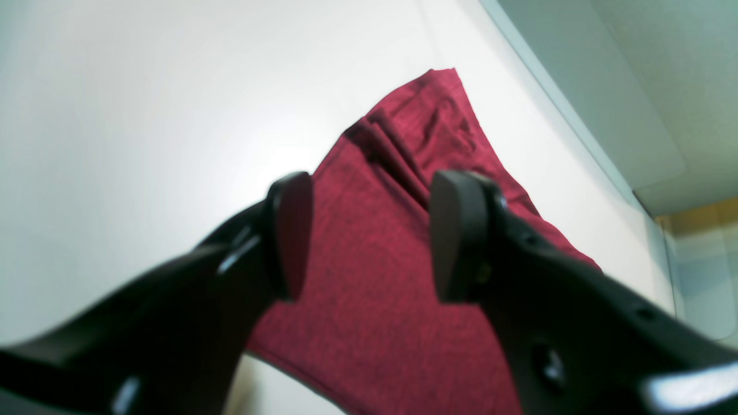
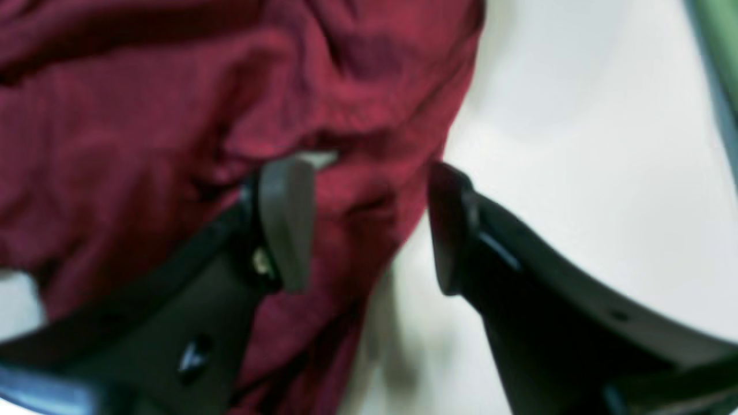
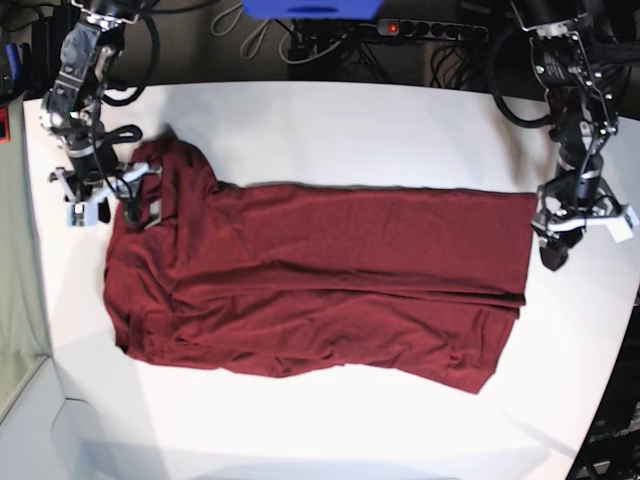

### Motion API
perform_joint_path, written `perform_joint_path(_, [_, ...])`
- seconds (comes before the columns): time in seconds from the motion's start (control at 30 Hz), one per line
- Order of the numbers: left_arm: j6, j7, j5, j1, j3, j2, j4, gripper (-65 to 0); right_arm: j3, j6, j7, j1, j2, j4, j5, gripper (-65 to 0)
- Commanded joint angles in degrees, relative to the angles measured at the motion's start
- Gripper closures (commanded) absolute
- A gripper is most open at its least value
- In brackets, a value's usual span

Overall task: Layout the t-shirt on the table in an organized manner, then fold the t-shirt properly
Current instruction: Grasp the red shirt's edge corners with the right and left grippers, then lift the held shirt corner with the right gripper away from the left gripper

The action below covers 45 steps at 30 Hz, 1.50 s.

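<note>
My t-shirt (image 3: 320, 285) is plain dark maroon, faintly heathered up close, with no print. My table (image 3: 350, 130) under it is matte white. My grippers' fingers (image 1: 288, 230) are black, one pad (image 2: 285, 222) grey.

A broad white worktop (image 3: 330, 120) fills most of the base view. The dark red t-shirt (image 3: 320, 290) lies spread across its middle, wrinkled, stretching from frame left to right.

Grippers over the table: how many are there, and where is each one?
2. The right gripper is at the t-shirt's sleeve end; the left gripper is beside its opposite end.
</note>
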Motion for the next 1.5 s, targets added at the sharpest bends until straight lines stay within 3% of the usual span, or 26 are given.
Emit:
perform_joint_path(0.0, [-0.7, -1.2, -0.6, -0.2, -0.2, -0.7, 1.2, -32.0, -0.2, 0.2, 1.7, 0.8, 0.7, 0.2, 0.7, -31.9])
perform_joint_path(0.27, [-0.7, -1.2, -0.6, -0.2, -0.2, -0.4, 1.0, -32.0, -0.4, 0.2, 1.7, 2.9, 1.9, -7.1, 0.7, -31.0])
perform_joint_path(0.33, [-0.7, -1.2, -0.6, -0.2, -0.2, -0.4, 0.9, -32.0, -0.4, 0.2, 1.7, 2.9, 1.9, -7.8, 0.7, -28.4])
perform_joint_path(0.5, [-0.7, -1.2, -0.6, -0.2, -0.2, -0.3, 0.5, -32.0, 0.2, 0.3, 1.7, 1.7, 2.3, -7.5, 0.7, -2.6])
perform_joint_path(0.53, [-0.7, -1.2, -0.6, -0.2, -0.2, -0.3, 0.5, -32.0, 0.4, 0.3, 1.7, 0.9, 2.3, -6.3, 0.8, 0.0])
perform_joint_path(0.67, [-0.7, -1.2, -0.6, -0.2, -0.2, -0.3, 0.5, -32.0, 3.4, 0.4, 2.0, -2.8, 1.0, 3.5, 1.2, 0.0])
perform_joint_path(0.9, [-0.7, -1.2, -0.6, -0.3, -0.1, -0.2, 0.4, -32.0, 6.6, 0.4, 1.8, -5.6, -6.3, 21.4, 1.2, 0.0])
perform_joint_path(1.07, [-0.7, -1.2, -0.6, -0.3, -0.1, -0.2, 0.4, -32.0, 9.5, 0.3, 2.1, -5.3, -13.6, 29.4, 1.2, 0.0])
perform_joint_path(1.33, [-0.7, -1.2, -0.6, -0.3, -0.2, -0.2, 0.4, -32.0, 11.3, 0.0, 2.3, -4.1, -14.0, 30.6, 2.5, 0.0])
perform_joint_path(1.47, [-0.7, -1.2, -0.6, -0.3, -0.2, -0.4, 0.5, -32.0, 13.5, -4.4, 2.3, -4.5, -14.0, 30.7, 7.8, 0.0])
